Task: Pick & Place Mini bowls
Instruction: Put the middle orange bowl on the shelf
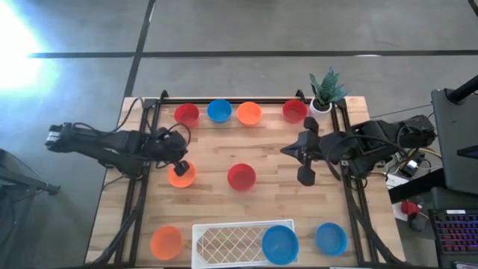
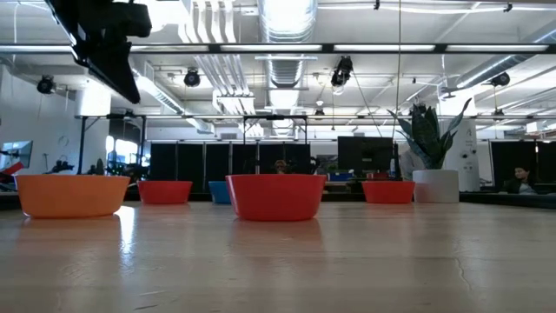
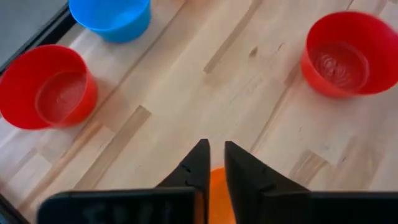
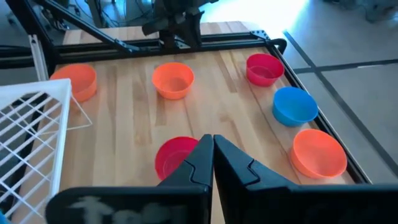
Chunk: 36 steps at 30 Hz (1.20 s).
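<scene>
Several mini bowls stand upright on their bases on the wooden table. An orange bowl (image 1: 181,176) sits at centre left, and a red bowl (image 1: 241,176) at the centre. My left gripper (image 1: 181,164) hovers above the orange bowl (image 2: 71,196), its fingers (image 3: 200,163) a narrow gap apart with orange showing between them. The low view shows this gripper (image 2: 122,83) well clear of the bowl's rim. My right gripper (image 1: 285,150) is shut and empty above the table, pointing left toward the red bowl (image 4: 177,155).
A far row holds red (image 1: 187,114), blue (image 1: 219,110), orange (image 1: 249,113) and red (image 1: 295,111) bowls beside a potted plant (image 1: 325,93). At the near edge a white lattice tray (image 1: 224,243) holds a blue bowl (image 1: 280,244), with an orange bowl (image 1: 166,242) to its left and a blue one (image 1: 331,238) to its right.
</scene>
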Tool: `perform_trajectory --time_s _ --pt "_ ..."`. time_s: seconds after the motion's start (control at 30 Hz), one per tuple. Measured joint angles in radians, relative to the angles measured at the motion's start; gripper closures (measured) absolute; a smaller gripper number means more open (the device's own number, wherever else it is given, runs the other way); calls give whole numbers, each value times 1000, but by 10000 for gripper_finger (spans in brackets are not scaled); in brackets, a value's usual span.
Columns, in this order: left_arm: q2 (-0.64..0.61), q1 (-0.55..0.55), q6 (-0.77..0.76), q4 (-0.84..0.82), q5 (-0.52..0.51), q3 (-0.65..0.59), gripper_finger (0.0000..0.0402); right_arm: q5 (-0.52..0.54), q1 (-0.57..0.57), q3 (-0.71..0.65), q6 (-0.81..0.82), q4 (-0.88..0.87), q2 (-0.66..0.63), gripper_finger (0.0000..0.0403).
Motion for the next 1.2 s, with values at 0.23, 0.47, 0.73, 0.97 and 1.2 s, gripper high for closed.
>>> perform_trajectory --time_s 0.23,0.47,0.73,0.97,1.2 --pt "93 0 -98 20 68 0 306 0 0 0 -4 7 3 394" --pt "212 1 -179 24 121 0 303 0 0 0 -25 8 3 394" --pt "320 0 -241 102 239 -2 303 0 0 0 -30 7 3 394" --pt "399 0 -263 103 265 -2 303 0 0 0 -30 7 3 394" --pt "452 1 -282 103 280 -2 303 -1 0 0 -6 6 3 394"
